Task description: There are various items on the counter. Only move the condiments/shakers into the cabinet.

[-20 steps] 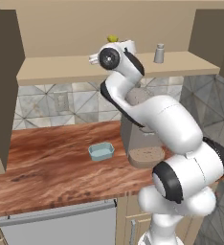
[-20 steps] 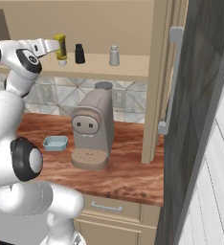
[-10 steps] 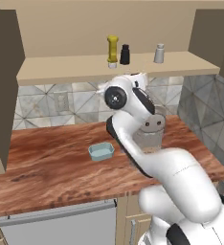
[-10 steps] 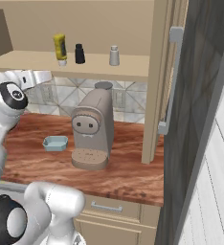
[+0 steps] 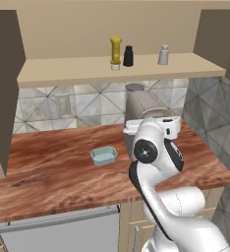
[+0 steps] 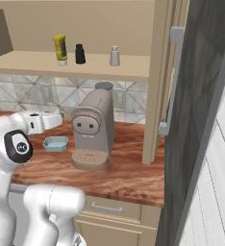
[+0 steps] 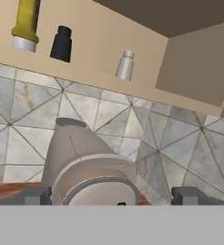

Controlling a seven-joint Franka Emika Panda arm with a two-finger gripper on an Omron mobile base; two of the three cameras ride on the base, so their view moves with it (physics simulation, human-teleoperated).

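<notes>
Three condiments lined up on the shelf board of the cabinet (image 5: 63,74): yellow squeeze bottle (image 5: 116,49), standing cap-down on its white cap, at the left; black shaker (image 5: 128,56) just beside it to the right; grey-white shaker (image 5: 163,55) further right, apart from the other 2. All 3 upright. Same row seen from the hand camera, above the tiled wall. Directly below the black shaker, on the reddish-brown bench (image 5: 48,162), a beige coffee machine (image 6: 93,129). Left of the coffee machine, a light-blue dish (image 5: 104,156) flat on the bench. Gripper (image 7: 117,195) low, in front of the coffee machine and aimed at it, well below the shelf. Jaws spread wide apart, 1 fingertip (image 7: 33,195) at each side of the machine's rounded top, nothing held between them.
</notes>
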